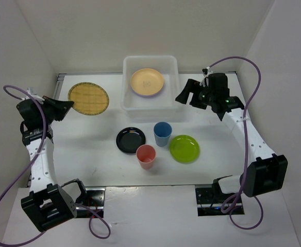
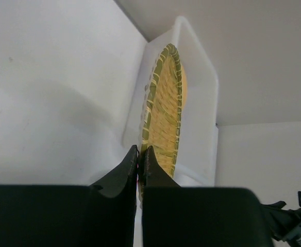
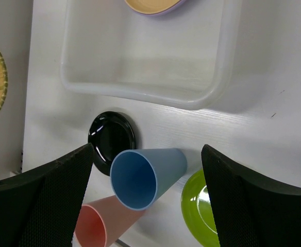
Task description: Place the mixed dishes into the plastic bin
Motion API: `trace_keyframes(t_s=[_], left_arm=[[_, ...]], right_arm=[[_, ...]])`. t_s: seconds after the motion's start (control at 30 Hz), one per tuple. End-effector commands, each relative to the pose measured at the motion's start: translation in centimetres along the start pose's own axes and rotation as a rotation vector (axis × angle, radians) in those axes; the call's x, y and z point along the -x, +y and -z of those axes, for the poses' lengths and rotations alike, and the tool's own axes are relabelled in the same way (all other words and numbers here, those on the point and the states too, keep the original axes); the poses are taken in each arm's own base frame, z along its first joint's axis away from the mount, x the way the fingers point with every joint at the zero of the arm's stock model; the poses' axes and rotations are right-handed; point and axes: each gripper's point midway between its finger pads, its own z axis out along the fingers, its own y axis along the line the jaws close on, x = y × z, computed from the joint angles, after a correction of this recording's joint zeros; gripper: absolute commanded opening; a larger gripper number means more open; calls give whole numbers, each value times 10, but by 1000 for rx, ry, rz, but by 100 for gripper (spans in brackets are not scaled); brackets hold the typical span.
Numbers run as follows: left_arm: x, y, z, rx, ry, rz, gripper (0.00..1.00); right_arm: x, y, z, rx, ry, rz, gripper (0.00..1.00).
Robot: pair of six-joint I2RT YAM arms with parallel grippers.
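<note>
Mid-tabletop [image 1: 88, 149] stand the pink cup [image 1: 146, 156], black plate [image 1: 130, 140], blue cup [image 1: 162, 133] and lime plate [image 1: 184, 148]. Farther, by the left edge, the left hand [image 2: 140, 154] pinches the woven plate [image 1: 88, 98] by its rim. Next, I judge, it must swing right into the bin [image 1: 127, 103] at the far edge, which holds the orange plate [image 1: 147, 81]. The right hand [image 1: 190, 96] gapes wide and empty beside the bin. The woven plate is clear of the tabletop.

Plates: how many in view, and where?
5: woven tan plate gripped at its edge by the left end effector; pale orange plate in the bin, a lavender plate mostly hidden beneath it; black plate and lime green plate on the table.
</note>
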Motion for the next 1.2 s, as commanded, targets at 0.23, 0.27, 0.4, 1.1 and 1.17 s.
trace_keyframes(t_s=[0.23,0.27,0.4,1.1,1.17], left_arm=[[23,-93,-3,-297,-7,-4,0],[17,-97,-8,-302,11,-5,0],[9,-124,-21,-361,39,-6,0],[-68,-178,-138,-383,165,11,0],[-77,-178,-152,-372,180,13,0]], right_arm=[[40,29,43,47,-211,1,89],[40,29,43,48,-211,-10,89],[41,31,46,54,-218,-16,89],[51,38,80,36,-316,-51,89],[51,38,80,36,-316,-51,89]])
